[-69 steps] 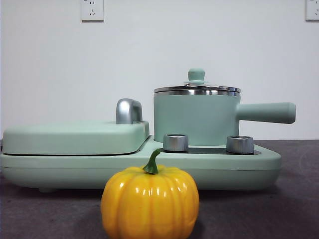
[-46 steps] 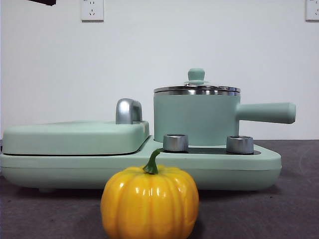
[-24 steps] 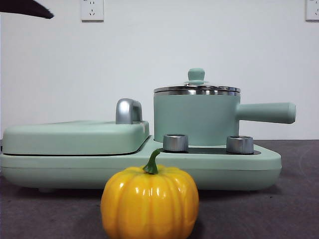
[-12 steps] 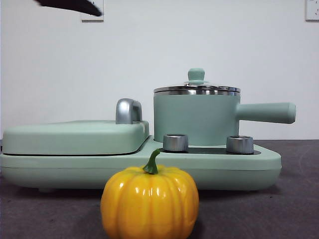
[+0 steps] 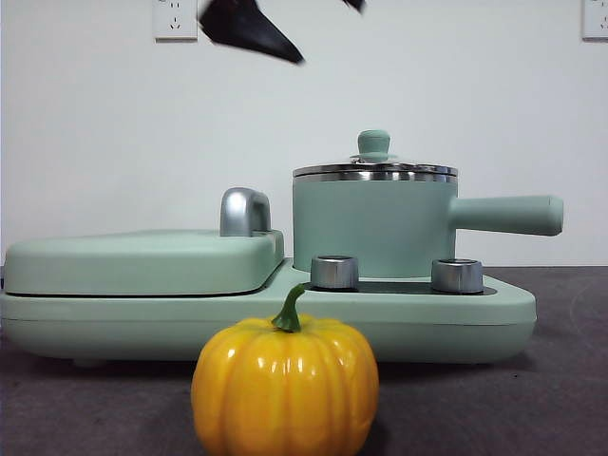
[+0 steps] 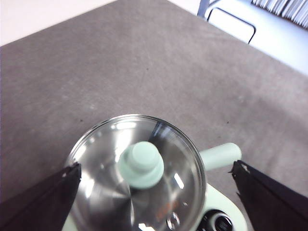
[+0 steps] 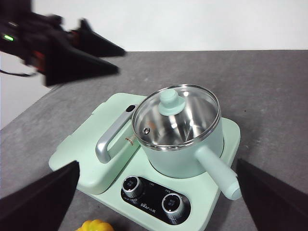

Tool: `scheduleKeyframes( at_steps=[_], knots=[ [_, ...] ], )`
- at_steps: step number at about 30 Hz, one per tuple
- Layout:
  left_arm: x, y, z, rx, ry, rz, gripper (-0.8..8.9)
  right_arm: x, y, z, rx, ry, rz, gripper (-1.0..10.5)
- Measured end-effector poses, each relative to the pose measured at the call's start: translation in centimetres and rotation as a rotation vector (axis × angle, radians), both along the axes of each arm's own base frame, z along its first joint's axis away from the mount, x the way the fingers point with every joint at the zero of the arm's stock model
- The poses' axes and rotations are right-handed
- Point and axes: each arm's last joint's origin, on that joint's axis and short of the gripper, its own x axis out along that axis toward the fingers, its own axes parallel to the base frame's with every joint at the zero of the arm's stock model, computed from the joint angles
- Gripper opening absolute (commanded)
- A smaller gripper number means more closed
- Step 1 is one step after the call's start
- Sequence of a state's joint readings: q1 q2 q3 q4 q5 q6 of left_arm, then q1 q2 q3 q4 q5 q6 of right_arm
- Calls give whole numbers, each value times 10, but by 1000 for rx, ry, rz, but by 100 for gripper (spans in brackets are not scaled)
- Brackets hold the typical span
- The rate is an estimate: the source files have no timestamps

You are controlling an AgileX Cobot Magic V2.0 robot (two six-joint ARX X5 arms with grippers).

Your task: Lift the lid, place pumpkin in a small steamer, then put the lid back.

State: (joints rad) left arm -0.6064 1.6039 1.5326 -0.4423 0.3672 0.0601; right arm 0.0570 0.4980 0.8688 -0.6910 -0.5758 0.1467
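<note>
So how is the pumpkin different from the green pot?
The pumpkin is yellow-orange and ribbed; the small steamer is smooth mint green with a chrome rim. The pumpkin sits on the table in front; the steamer stands on the wide base behind it. The pumpkin has a curved green stem on top; the steamer has a long straight handle on its side and wears the lid. Both are roundish and shiny.

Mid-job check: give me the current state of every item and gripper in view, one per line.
Glass lid with mint-green knob: closed, seated on the pot.
Mint-green steamer pot: covered, on the base.
Yellow-orange toy pumpkin: upright on the table, ungripped.
Large flat mint-green cover: shut.
Left gripper: open, above the lid.
Right gripper: open, holding nothing.
</note>
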Motion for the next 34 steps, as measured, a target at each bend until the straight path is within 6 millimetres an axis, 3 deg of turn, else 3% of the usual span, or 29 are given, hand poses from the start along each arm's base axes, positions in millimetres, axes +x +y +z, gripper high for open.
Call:
scheduleKeyframes(
  at_steps=[9, 25, 34],
  knots=[
    [23, -40, -40, 27, -47, -14, 498, 0, 0, 0, 0, 0, 0, 518],
    [35, -54, -70, 68, -7, -11, 489, 0, 0, -1, 0, 7, 0, 518],
    [38, -56, -74, 80, -20, 13, 307, -1, 0, -2, -1, 24, 0, 518]
  ],
)
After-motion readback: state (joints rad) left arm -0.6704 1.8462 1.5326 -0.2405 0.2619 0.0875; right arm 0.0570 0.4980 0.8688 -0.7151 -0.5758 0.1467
